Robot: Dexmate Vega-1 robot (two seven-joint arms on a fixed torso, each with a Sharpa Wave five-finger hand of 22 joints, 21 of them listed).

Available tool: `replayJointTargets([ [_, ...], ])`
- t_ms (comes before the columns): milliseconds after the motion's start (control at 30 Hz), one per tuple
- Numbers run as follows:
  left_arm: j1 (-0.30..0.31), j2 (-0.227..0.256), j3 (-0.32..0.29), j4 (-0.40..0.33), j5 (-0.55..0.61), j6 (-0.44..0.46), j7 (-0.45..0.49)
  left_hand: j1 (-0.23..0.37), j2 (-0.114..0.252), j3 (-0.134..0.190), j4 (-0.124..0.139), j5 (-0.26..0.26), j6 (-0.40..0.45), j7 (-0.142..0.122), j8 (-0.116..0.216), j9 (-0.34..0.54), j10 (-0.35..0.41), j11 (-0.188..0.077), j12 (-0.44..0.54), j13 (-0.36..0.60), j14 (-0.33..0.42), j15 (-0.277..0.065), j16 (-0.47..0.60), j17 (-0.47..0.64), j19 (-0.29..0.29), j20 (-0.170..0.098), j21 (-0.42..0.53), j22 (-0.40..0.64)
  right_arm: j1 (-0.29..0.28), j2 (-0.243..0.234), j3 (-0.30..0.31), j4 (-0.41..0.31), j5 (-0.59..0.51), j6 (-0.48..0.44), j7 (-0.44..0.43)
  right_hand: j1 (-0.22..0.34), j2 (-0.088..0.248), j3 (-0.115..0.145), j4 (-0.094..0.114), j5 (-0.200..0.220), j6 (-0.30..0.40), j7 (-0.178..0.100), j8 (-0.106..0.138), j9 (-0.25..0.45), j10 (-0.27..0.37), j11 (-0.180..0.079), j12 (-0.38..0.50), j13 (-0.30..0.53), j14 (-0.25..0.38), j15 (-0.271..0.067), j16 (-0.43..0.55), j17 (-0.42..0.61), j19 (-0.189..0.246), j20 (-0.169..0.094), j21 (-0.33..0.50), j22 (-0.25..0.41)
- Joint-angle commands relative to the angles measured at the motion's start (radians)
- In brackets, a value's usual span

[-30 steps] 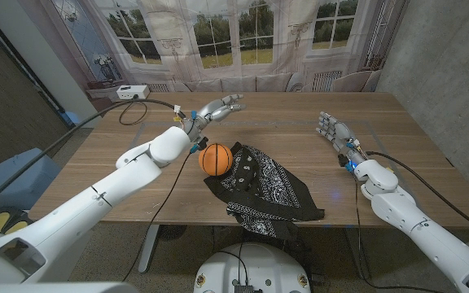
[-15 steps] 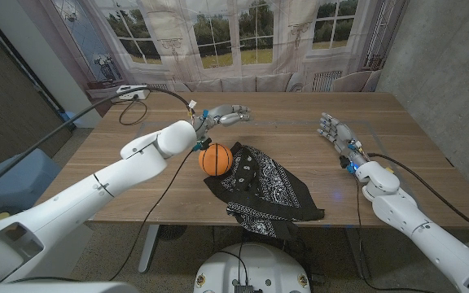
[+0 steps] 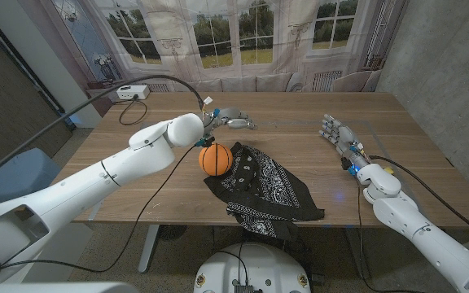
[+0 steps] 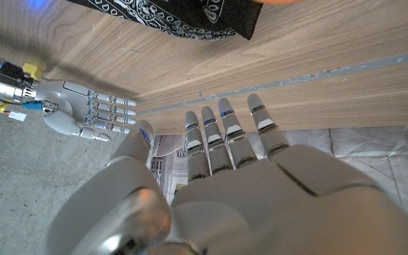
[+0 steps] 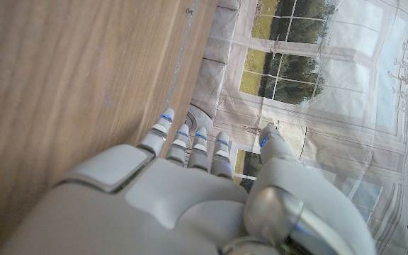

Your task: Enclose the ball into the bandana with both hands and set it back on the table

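Flanking the ball [image 3: 216, 159] and bandana [image 3: 267, 189]: white box [image 3: 131, 92], cable [image 3: 137, 110].

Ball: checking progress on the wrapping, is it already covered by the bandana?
No, the orange ball sits bare at the bandana's left edge, with the cloth spread beside it.

Orange ball [image 3: 216, 159], black white-paisley bandana [image 3: 267, 187], wooden table [image 3: 300, 138]
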Motion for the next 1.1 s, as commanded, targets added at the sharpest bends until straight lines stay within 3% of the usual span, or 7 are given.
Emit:
replayJointTargets([
  [33, -0.117, -0.027, 0.106, -0.002, 0.150, 0.065, -0.193, 0.022, 0.003, 0.010, -0.003, 0.003, 0.022, 0.004, 0.011, 0.005, 0.018, -0.003, 0.007, 0.004, 0.013, 0.000, 0.002, 0.003, 0.010, -0.005, 0.007, 0.003, -0.002, 0.006, 0.002, 0.011, 0.007, 0.007, 0.007, 0.000, 0.004, 0.003, 0.008, 0.004, 0.007, -0.002, 0.006, 0.002, 0.011, 0.005, 0.005, 0.004, 0.007, 0.005, 0.003, 0.003, 0.007, 0.000, 0.006, 0.002],
  [200, -0.177, -0.057, 0.162, 0.015, 0.218, 0.090, -0.304, 0.028, 0.000, 0.007, -0.004, 0.002, 0.028, 0.004, 0.010, 0.005, 0.026, -0.002, 0.008, 0.004, 0.015, -0.001, 0.002, 0.004, 0.010, -0.010, 0.007, 0.003, -0.001, 0.010, 0.004, 0.021, 0.010, 0.015, 0.012, -0.001, 0.005, 0.003, 0.009, 0.004, 0.009, -0.001, 0.007, 0.002, 0.015, 0.004, 0.006, 0.004, 0.012, 0.005, 0.005, 0.004, 0.007, 0.002, 0.006, 0.002],
  [800, -0.247, -0.132, 0.268, 0.036, 0.452, 0.125, -0.501, 0.058, 0.005, 0.001, -0.003, -0.002, 0.041, 0.003, 0.003, 0.006, 0.052, -0.018, 0.007, 0.006, 0.028, -0.007, 0.005, 0.007, 0.018, -0.020, 0.011, 0.003, 0.006, 0.016, 0.009, 0.049, 0.022, 0.023, 0.030, -0.001, 0.007, 0.003, 0.010, 0.005, 0.015, 0.000, 0.009, 0.002, 0.022, 0.005, 0.006, 0.004, 0.023, 0.007, 0.009, 0.005, 0.012, 0.005, 0.007, 0.002],
  [1100, -0.269, -0.173, 0.296, 0.066, 0.557, 0.105, -0.609, 0.049, -0.027, -0.020, 0.002, -0.006, 0.046, -0.009, -0.002, 0.007, 0.054, -0.027, 0.002, 0.008, 0.029, -0.019, 0.002, 0.006, 0.025, -0.031, 0.014, 0.003, 0.017, 0.025, 0.009, 0.077, 0.030, 0.026, 0.043, -0.002, 0.008, 0.003, 0.011, 0.005, 0.017, 0.000, 0.009, 0.002, 0.025, 0.007, 0.006, 0.004, 0.027, 0.008, 0.010, 0.006, 0.017, 0.005, 0.008, 0.002],
])
